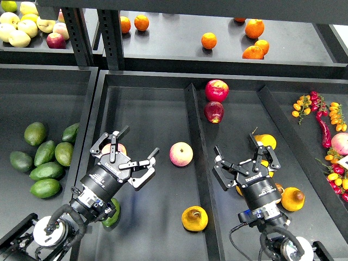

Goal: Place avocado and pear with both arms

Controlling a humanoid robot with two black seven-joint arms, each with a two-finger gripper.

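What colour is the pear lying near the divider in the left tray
Orange-yellow with a brown dimple; the pear shows in the head view.

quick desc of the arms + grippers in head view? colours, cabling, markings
Both arms are black, with cylindrical ribbed wrist sections and silver-white round joint caps near the bottom edge. Each ends in a black two-finger gripper built from linked bars with visible pivot bolts: left gripper, right gripper. The right wrist bears small white lettering, too small to read, and a thin black cable loops beside it.

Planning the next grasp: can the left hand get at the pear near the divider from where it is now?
Probably yes. The pear lies alone on the bin floor, nothing on or against it, and the left hand hovers open in the same compartment. The pink-yellow apple sits well apart from it.
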